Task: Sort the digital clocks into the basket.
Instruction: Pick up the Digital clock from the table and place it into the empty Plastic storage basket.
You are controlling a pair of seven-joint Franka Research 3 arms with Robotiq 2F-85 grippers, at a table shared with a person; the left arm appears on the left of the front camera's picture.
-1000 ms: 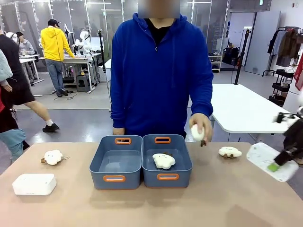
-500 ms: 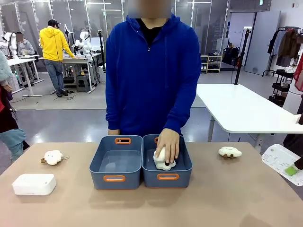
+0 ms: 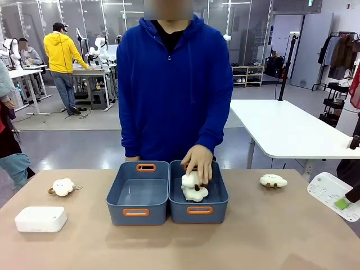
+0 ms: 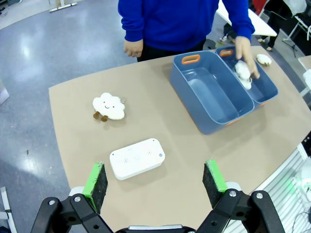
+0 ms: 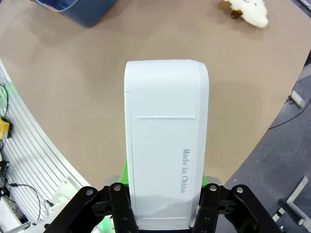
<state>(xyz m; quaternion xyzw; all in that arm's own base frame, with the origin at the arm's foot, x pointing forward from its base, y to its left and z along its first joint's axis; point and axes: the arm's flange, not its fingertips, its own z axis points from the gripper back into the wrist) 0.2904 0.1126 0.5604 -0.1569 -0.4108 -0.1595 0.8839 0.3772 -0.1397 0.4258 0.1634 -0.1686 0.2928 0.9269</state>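
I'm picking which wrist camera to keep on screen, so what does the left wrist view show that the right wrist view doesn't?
Left wrist view, not right: the open left gripper over a digital clock lying flat on the table, a cloud-like plush toy, the empty basket, and the person's hand on plush toys in the neighbouring tub. Right wrist view, not left: the right gripper shut on the second digital clock, its "Made in China" print legible. Both: the table, the plush sheep beside the tubs, a blue tub corner.

On the left gripper (image 4: 154, 163), black linkages with silver screws are seen at the base; green pads (image 4: 94, 179) are fitted on the outer side of the fingers.
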